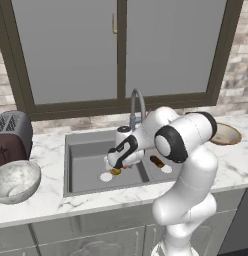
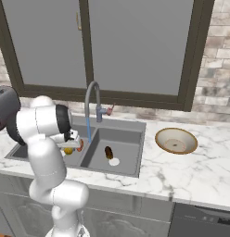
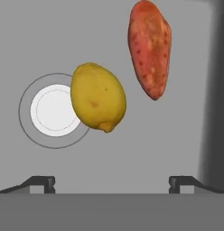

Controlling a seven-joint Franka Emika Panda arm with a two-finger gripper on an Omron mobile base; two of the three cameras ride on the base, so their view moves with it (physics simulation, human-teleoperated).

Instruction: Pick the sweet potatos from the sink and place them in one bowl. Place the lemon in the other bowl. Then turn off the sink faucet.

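Claw [image 3: 112,180] wide open, empty, hanging low in the left basin of the sink [image 1: 76,150], nothing between the fingertips.

Near to far from the claw:
- lemon [image 3: 98,97] just ahead on the basin floor, overlapping the rim of the pale drain [image 3: 53,110].
- orange-red sweet potato [image 3: 150,47] just beyond the lemon, close beside it; can't tell if they touch.
- dark sweet potato [image 2: 108,152] in the right basin, next to that basin's drain.
- faucet [image 2: 93,104] behind the sink, water running into the right basin.
- marbled bowl [image 1: 16,181] on the bench left of the sink; tan bowl [image 2: 176,140] on the bench right of the sink. Both look empty.

Nothing delivered yet, I'd say.

Risks:
- The two items sit close, so a finger coming down for one could nudge the other and roll it.
- The lemon is round, so an off-centre pinch may squirt it out across the basin floor.
- The basin divider wall is close to the potato, so the finger on that side could clip it.
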